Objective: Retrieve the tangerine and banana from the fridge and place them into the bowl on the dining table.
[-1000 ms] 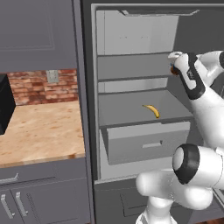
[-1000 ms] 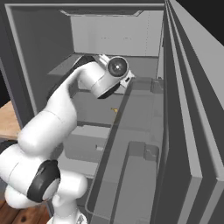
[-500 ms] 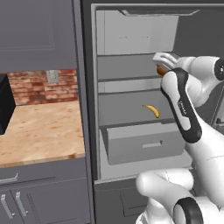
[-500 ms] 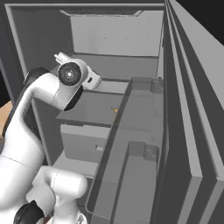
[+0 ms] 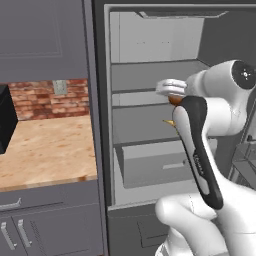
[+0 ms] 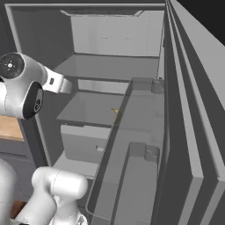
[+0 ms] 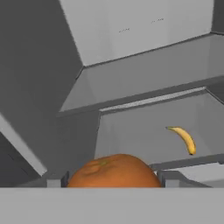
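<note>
End effector [image 7: 114, 177] gripping the tangerine [image 7: 114, 171] between its fingers. Banana [image 7: 183, 138] lies beyond it, on a fridge [image 5: 150, 45] shelf.

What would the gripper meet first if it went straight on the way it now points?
The gripper already has the tangerine between its fingers. Beyond it, the line seems to run into the fridge, probably meeting a shelf or the back wall; depth is unclear.
</note>
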{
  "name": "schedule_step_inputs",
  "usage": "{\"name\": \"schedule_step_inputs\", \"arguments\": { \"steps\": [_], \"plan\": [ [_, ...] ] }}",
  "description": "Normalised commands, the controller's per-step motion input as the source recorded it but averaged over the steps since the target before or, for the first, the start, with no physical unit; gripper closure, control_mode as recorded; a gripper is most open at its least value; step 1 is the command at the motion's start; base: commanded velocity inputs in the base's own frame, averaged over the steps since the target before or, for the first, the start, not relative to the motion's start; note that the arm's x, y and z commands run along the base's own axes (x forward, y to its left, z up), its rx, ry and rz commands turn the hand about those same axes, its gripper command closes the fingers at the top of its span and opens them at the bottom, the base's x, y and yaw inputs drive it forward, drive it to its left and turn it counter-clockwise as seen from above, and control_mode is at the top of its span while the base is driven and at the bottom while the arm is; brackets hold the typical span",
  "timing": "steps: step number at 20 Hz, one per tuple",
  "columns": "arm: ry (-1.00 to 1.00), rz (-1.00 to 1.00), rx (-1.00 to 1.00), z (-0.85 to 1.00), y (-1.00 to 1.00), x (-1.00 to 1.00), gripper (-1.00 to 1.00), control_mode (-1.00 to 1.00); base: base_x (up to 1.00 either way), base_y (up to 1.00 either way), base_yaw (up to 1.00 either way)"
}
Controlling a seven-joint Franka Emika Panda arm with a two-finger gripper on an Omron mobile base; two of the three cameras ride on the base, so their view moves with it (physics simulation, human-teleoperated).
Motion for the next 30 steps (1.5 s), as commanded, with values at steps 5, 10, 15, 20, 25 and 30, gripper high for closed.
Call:
{"name": "schedule_step_inputs", "arguments": {
  "steps": [5,10,15,20,25,30],
  "plan": [
    [0.23,0.02,-0.23,-0.66,0.08,-0.52,1.00,-1.00,0.00,0.00,0.00],
    [0.21,0.00,-0.12,-0.53,-0.01,-0.23,1.00,-1.00,0.00,0.00,0.00],
    [0.12,0.00,-0.01,-0.34,-0.11,-0.10,1.00,-1.00,0.00,0.00,0.00],
    [0.06,0.00,0.00,-0.18,-0.10,-0.03,1.00,-1.00,0.00,0.00,0.00],
    [0.03,0.00,0.00,-0.08,-0.05,-0.08,1.00,-1.00,0.00,0.00,0.00],
    [0.01,0.00,-0.02,-0.04,-0.01,-0.21,1.00,1.00,-0.09,-0.01,0.00]
  ]
}}
